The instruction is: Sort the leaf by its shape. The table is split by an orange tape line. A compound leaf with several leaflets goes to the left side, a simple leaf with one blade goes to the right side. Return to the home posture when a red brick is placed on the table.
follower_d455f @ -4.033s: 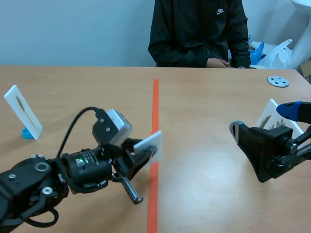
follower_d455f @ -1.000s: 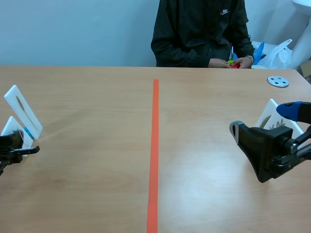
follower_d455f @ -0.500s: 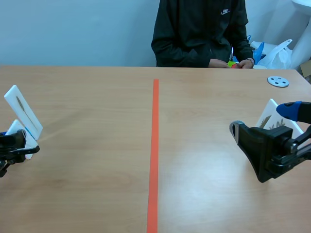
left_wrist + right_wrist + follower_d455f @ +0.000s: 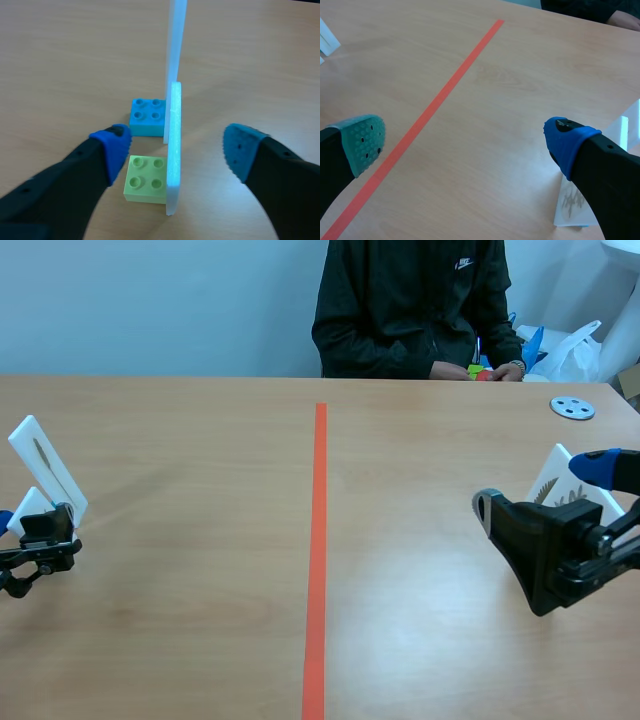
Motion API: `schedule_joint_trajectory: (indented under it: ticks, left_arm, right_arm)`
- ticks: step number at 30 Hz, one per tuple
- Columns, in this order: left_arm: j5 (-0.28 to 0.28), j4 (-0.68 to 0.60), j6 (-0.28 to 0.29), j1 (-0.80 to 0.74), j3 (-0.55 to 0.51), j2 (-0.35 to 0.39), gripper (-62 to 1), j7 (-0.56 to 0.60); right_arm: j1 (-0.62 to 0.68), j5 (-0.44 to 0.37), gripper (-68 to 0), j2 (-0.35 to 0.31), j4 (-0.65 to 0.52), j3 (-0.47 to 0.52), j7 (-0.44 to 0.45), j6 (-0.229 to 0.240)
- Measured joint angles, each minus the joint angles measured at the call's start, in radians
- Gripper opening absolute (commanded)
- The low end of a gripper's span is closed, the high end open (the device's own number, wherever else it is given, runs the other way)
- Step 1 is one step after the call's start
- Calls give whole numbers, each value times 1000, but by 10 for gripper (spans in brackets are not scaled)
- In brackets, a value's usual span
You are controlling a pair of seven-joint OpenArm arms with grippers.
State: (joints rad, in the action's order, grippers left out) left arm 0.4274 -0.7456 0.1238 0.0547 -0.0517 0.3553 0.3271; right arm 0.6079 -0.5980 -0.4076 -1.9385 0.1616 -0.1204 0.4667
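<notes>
L claw apart, straddling near leaf card at bench left edge. Crooked pull-out could clip it, tipping it into rear card. R claw apart near right edge.

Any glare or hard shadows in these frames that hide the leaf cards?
Scene view: even light, faint sheen on the table, soft shadows only. Left wrist view: the near card stands edge-on, its edge bright, no leaf visible. Right wrist view: mild sheen on the wood; the print on the leaf card shows.
</notes>
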Motion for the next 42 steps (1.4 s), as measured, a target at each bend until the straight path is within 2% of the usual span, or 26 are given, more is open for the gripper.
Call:
schedule_joint_trajectory:
  ticks: [6,9,12,18,22,27,29,33,42]
  left_arm:
    - [1,-124,2,-31,-6,19,-111,-1]
    - [0,-235,19,-84,-30,37,-50,-4]
    - [0,-360,66,-163,-55,63,9,-7]
    - [2,-642,176,-358,-119,80,14,-33]
    - [47,-861,259,-481,-151,80,14,-139]
    - [49,-1085,272,-588,-152,79,14,-224]
    - [46,-1124,271,-608,-151,71,14,-255]
    - [33,-1110,270,-607,-137,25,14,-375]
    - [34,-1083,274,-594,-35,-3,14,-371]
  right_arm:
    - [0,0,4,0,0,0,0,0]
    - [0,0,4,0,0,0,0,0]
    - [0,0,4,0,0,0,0,0]
    - [0,0,4,0,0,0,0,0]
    - [0,0,4,0,0,0,0,0]
    - [0,0,4,0,0,0,1,0]
    - [0,0,4,0,0,0,1,0]
    - [0,0,4,0,0,0,6,0]
    - [0,0,4,0,0,0,14,0]
